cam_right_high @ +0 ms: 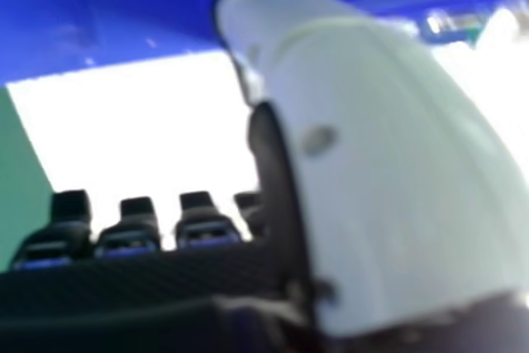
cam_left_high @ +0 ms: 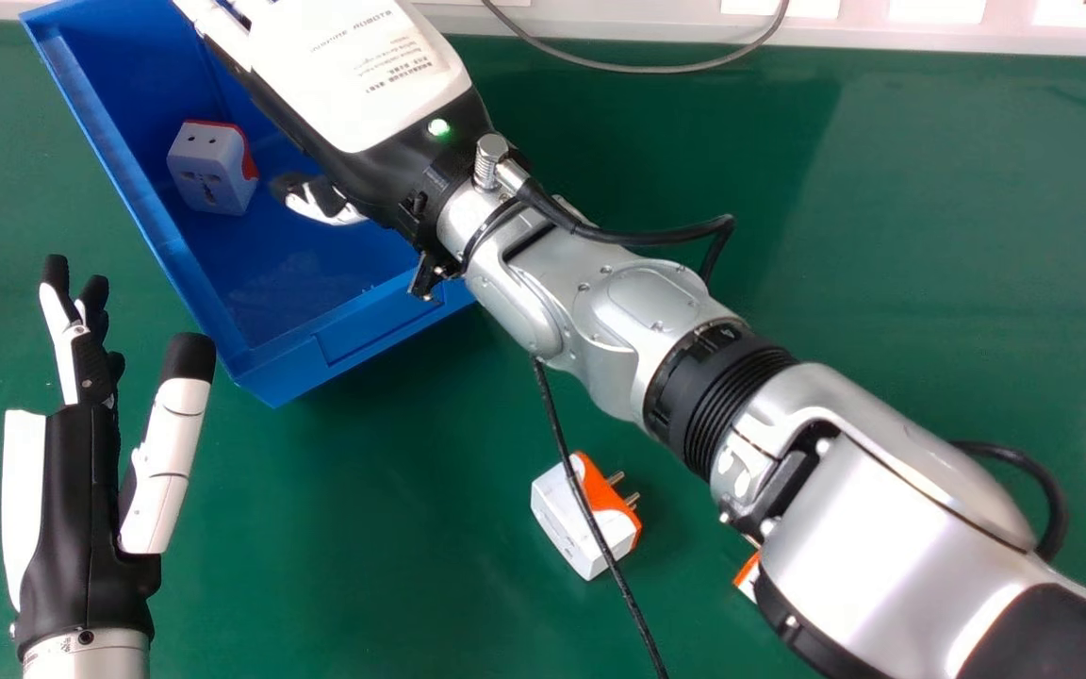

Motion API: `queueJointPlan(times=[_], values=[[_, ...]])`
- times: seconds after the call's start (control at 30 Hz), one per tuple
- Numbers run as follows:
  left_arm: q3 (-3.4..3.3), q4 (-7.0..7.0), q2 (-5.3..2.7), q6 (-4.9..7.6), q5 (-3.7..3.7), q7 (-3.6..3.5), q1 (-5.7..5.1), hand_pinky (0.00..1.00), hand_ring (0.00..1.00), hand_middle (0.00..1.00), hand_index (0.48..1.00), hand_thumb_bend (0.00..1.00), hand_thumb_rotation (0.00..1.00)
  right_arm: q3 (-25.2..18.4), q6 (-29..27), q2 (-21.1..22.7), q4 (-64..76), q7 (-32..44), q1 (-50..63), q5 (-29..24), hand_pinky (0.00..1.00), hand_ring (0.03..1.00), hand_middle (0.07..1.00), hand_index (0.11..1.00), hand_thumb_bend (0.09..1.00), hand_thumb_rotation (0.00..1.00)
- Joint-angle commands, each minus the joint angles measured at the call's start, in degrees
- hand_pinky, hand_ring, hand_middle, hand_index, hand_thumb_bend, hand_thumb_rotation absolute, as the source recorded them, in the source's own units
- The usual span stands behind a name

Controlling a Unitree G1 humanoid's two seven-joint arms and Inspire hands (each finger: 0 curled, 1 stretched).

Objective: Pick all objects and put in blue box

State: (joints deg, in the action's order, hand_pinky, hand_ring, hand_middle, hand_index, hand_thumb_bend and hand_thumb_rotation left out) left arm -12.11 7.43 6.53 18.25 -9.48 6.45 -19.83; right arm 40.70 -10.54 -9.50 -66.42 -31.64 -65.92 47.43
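My right hand (cam_left_high: 354, 85) is over the blue box (cam_left_high: 284, 372), palm down, its fingers extended past the top edge of the head view. In the right hand view, the hand (cam_right_high: 248, 221) has straight fingers and nothing in its grasp, with the blue box (cam_right_high: 157, 14) beyond. A white adapter (cam_left_high: 208, 174) with a red edge lies inside the box, left of the right thumb. On the table, a white and orange plug adapter (cam_left_high: 562, 523) has its pins pointing right. Another orange and white piece (cam_left_high: 748, 575) is mostly hidden under the right forearm. My left hand (cam_left_high: 81, 509) stands open, left of the box.
The right arm crosses the green table (cam_left_high: 392, 528) diagonally from the lower right. A thin black cable (cam_left_high: 557, 424) hangs from it across the plug adapter. A grey cable (cam_left_high: 637, 69) loops at the table's far edge, beside a white ledge (cam_left_high: 656, 24).
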Motion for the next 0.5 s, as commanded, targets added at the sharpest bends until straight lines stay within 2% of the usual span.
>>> queueJointPlan(times=[0.0,0.07,0.17,0.3,0.4,0.47], values=[[-0.13,0.52,0.41,0.89,0.06,0.15,0.29,0.97,1.00,1.00,1.000,0.72,0.98,-1.03,-0.39,-1.46,4.92,-1.65,4.31,-1.27,0.97,1.000,1.000,1.000,0.099,0.00],[-0.27,0.23,0.50,0.93,0.20,0.09,0.52,0.97,1.00,1.00,1.000,0.72,0.98,-1.52,-0.67,1.03,12.74,-1.77,9.78,-1.37,0.97,1.000,1.000,1.000,0.194,0.00],[-0.47,-0.20,0.61,1.05,0.50,-0.02,0.79,0.97,1.00,1.00,1.000,0.72,0.97,-2.48,-0.47,5.44,26.66,-0.50,19.23,-1.14,0.95,1.000,1.000,1.000,0.354,0.12],[-0.48,-0.43,0.56,0.78,0.23,0.19,1.32,0.97,1.00,1.00,1.000,0.71,0.97,-4.42,0.64,10.78,42.37,2.39,29.88,-0.68,0.91,1.000,1.000,1.000,0.422,0.16],[-0.57,-1.27,0.76,0.78,-0.07,0.40,2.09,0.97,1.00,1.00,1.000,0.70,0.97,-7.66,1.35,15.33,52.77,4.12,37.50,-0.96,0.89,1.000,1.000,1.000,0.455,0.16],[-0.79,-1.83,0.99,0.84,-0.05,0.39,2.49,0.97,1.00,1.00,1.000,0.69,0.97,-10.18,2.23,17.99,58.27,5.23,41.81,-0.97,0.87,0.998,1.000,1.000,0.457,0.20]])
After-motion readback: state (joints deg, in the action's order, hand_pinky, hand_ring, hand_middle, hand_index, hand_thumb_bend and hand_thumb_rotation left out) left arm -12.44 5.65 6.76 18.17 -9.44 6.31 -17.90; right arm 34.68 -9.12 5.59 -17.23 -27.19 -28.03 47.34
